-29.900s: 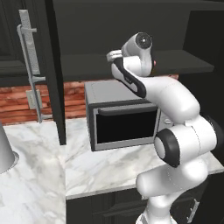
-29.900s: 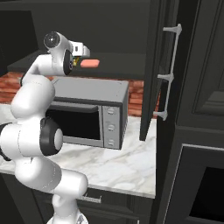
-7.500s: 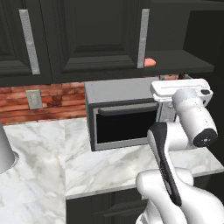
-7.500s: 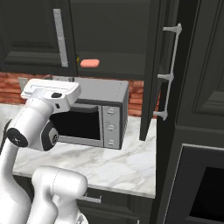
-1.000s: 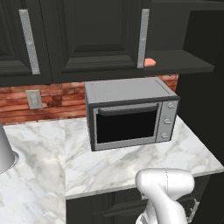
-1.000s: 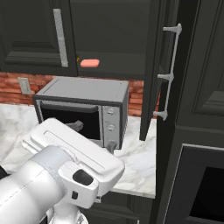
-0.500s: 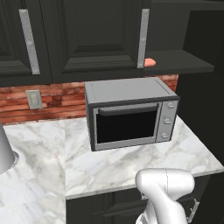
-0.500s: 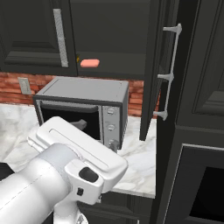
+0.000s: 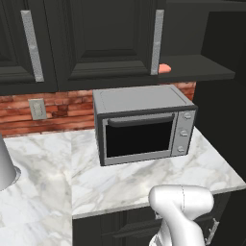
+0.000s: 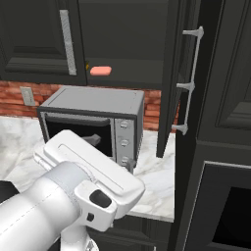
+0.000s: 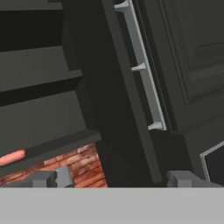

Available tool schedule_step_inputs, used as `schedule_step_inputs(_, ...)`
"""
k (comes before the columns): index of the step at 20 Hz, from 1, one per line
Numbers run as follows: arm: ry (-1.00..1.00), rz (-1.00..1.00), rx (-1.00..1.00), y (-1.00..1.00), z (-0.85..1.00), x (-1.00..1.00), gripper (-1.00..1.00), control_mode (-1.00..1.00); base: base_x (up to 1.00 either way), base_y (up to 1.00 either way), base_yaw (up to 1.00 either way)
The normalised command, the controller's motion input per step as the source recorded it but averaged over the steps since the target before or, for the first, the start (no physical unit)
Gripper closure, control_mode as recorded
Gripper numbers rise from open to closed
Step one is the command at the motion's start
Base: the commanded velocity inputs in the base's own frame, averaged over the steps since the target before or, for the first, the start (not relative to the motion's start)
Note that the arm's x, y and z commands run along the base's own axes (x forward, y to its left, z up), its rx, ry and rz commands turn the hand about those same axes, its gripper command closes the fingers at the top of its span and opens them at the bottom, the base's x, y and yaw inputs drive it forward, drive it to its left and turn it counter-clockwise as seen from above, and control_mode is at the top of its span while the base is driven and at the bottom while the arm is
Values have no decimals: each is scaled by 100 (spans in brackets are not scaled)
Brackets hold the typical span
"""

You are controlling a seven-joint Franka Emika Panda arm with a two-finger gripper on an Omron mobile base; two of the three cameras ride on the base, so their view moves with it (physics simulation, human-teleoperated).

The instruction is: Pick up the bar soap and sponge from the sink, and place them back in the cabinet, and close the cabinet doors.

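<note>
The salmon-pink bar soap (image 10: 100, 70) lies on the dark shelf of the cabinet (image 10: 127, 73), above the microwave; it is also seen as bar soap (image 9: 165, 68) and bar soap (image 11: 12, 156). The cabinet's left door (image 9: 110, 38) is closed. Its right door (image 10: 171, 73) stands open, edge-on, with a silver bar handle (image 11: 144, 74). My gripper (image 11: 113, 180) is open with nothing between its fingers, and faces the open door's edge from below and apart. A bit of the sponge shows beside the soap, and the sink is out of view.
A grey microwave (image 9: 141, 125) stands on the white marble counter (image 9: 125, 185) under the shelf, against a brick wall (image 9: 53, 113). Tall dark cabinetry (image 10: 225, 122) rises to the right of the open door. My white arm (image 10: 59, 206) fills the near left of the right base view.
Since half a minute ago the left door has been closed and the soap left on the shelf. The arm has dropped low. Over the last second it has barely shifted.
</note>
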Motion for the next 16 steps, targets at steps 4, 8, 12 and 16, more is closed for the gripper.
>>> schedule_step_inputs(4, -8, -5, 0, -3, -17, 5, -100, -100, 0, 0, 0)
schedule_step_inputs(8, -9, -4, 0, -3, -16, 4, -100, -100, 0, 0, 0)
schedule_step_inputs(12, -8, -4, -1, 0, -17, 9, -100, -100, 0, 0, 0)
schedule_step_inputs(16, -9, -1, -1, 0, -18, 19, -100, -100, 0, 0, 0)
